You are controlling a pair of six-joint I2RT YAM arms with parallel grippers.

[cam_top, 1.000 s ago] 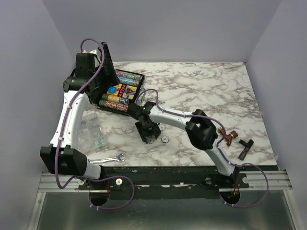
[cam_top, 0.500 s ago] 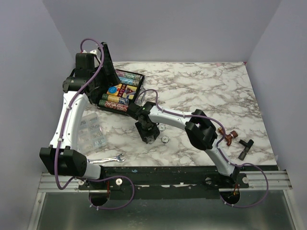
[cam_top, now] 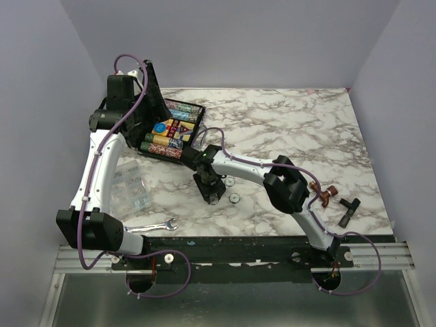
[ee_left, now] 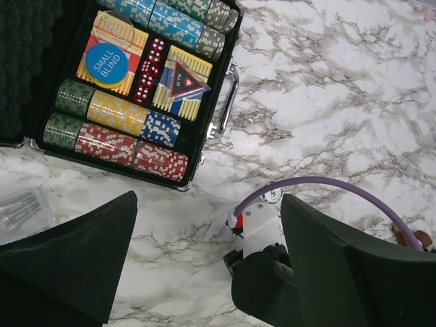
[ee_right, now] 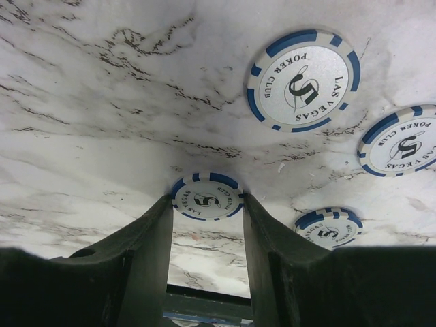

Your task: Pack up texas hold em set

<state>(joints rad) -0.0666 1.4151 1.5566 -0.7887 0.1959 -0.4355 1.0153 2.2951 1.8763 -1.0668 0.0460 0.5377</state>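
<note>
One white-blue chip (ee_right: 206, 197) pinched by its thin rim in the right pincer (ee_right: 206, 202) could squirt loose across the worktop (ee_right: 102, 82); left pincer (ee_left: 208, 204) hangs released.

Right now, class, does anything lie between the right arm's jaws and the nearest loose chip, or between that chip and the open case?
Nothing visible does. The jaws flank the chip on both sides, and only bare marble shows between it and the case; the other loose chips lie off to one side.
</note>
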